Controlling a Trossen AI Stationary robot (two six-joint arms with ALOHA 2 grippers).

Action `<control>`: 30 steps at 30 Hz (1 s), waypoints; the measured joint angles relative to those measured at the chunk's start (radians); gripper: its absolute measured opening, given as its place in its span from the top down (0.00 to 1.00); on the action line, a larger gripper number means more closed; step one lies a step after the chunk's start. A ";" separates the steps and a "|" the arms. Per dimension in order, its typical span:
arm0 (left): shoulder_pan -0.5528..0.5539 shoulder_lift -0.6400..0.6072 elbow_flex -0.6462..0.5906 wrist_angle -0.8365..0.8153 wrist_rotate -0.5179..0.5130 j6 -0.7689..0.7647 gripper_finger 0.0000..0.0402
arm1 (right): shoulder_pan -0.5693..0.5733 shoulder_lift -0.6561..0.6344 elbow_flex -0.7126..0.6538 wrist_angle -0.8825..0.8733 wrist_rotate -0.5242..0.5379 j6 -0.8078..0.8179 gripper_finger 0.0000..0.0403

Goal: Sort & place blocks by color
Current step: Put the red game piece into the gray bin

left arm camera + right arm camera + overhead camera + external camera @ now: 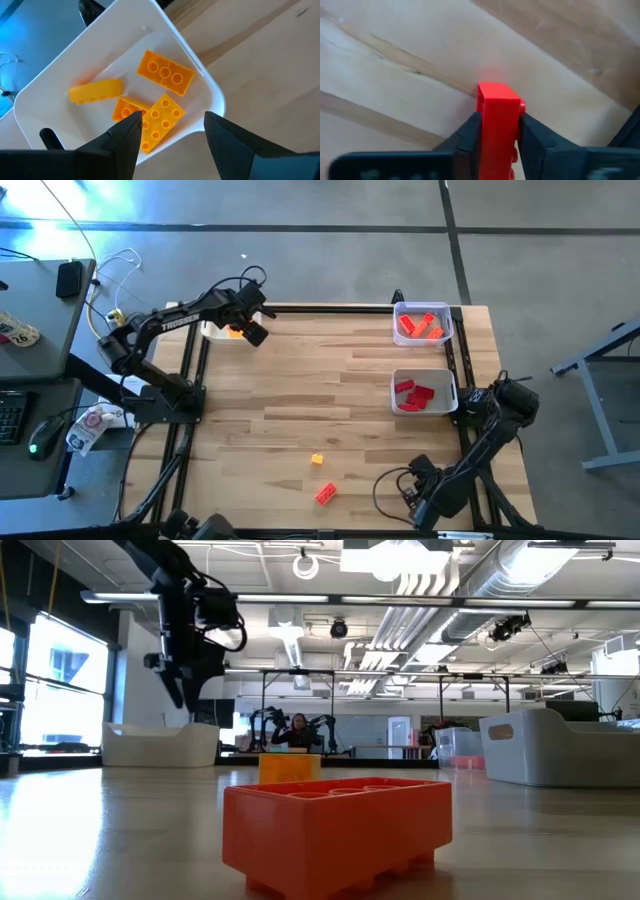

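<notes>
My right gripper [420,472] is near the table's near right corner, pointing down and shut on a red block [497,105]. My left gripper [171,120] hangs open above the white tray [213,332] at the far left. That tray holds several yellow and orange blocks [165,72]. A yellow block [317,459] and an orange-red block [325,493] lie loose on the wood near the front edge. In the low view the orange-red block [335,830] fills the foreground with the yellow block [290,767] behind it. My right gripper does not show in that view. My right gripper pinches the red block by its two long sides [495,112] between its two fingers [465,132]. The fingers come from above, pointing down. The block's narrow face is turned up and its far end sticks out past the fingertips. Whether it still rests on the table does not show.
Two white trays stand at the far right: one [447,332] with orange-red blocks, and nearer, one [449,380] with red blocks. Black rails edge the table. A desk with a mouse [42,442] and cables is off to the left. The table's middle is bare wood.
</notes>
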 joint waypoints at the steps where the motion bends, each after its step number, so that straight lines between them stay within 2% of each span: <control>1: -0.002 -0.004 0.000 0.002 0.001 -0.008 0.50 | -0.004 0.000 0.000 -0.003 0.009 -0.012 0.84; 14: -0.084 -0.020 0.000 0.022 0.010 -0.011 0.50 | -0.062 0.000 0.000 -0.042 0.047 -0.125 0.84; 22: -0.158 -0.020 0.000 0.022 0.087 0.023 0.50 | -0.143 -0.013 0.000 -0.091 0.056 -0.271 0.84; 30: -0.244 -0.020 0.000 0.023 0.089 0.024 0.50 | -0.225 -0.119 0.000 -0.187 0.173 -0.364 0.84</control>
